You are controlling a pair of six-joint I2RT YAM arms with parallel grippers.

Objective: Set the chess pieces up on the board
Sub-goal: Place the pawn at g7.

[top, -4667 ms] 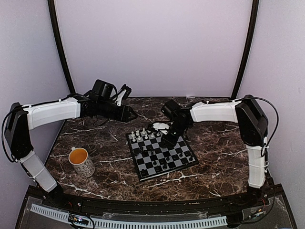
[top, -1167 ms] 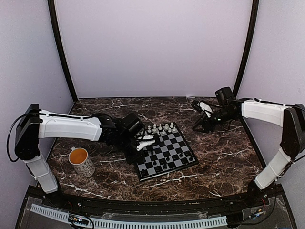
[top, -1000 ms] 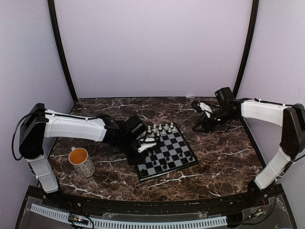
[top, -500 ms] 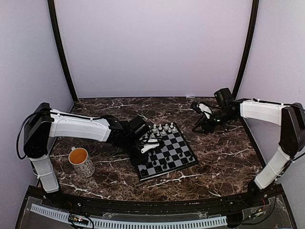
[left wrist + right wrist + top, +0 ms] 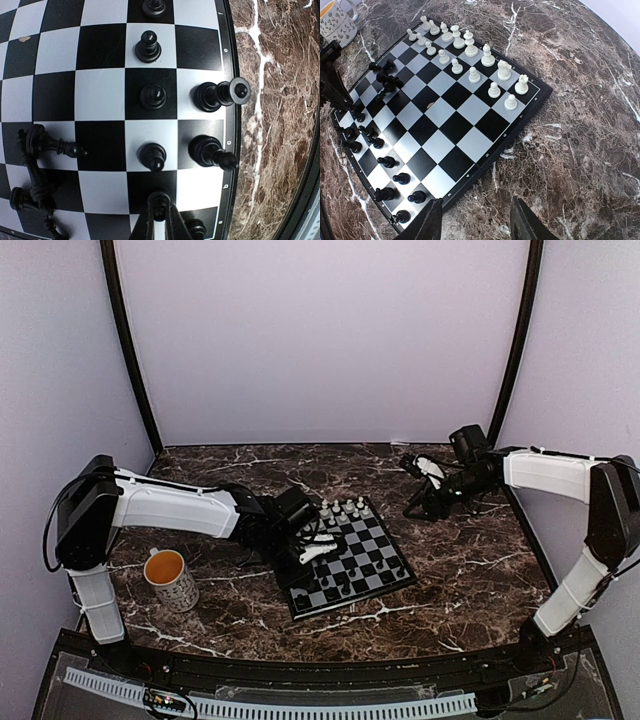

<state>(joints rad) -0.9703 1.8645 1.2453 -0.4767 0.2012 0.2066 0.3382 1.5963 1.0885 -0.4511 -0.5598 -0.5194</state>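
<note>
The board (image 5: 385,537) lies at the table's middle, turned at an angle. White chess pieces (image 5: 340,508) stand in two rows along its far edge, and black chess pieces (image 5: 341,586) stand near its front edge. My left gripper (image 5: 316,553) hangs over the board's left part. In the left wrist view this gripper (image 5: 159,209) is shut on a black pawn (image 5: 159,202) just above a dark square. A few black pieces (image 5: 42,146) lie tumbled together beside it. My right gripper (image 5: 414,504) hovers off the board at the back right, and its view shows it (image 5: 478,221) open and empty.
A white patterned mug (image 5: 172,580) with an orange inside stands left of the board, near my left arm's elbow. The dark marble tabletop (image 5: 470,560) ends at black corner posts (image 5: 515,340) and pale walls. A raised black rail (image 5: 300,670) runs along the front edge.
My left arm has swung from the back left down onto the board and edged slightly right. My right arm drew back off the board to the back right and now holds still.
</note>
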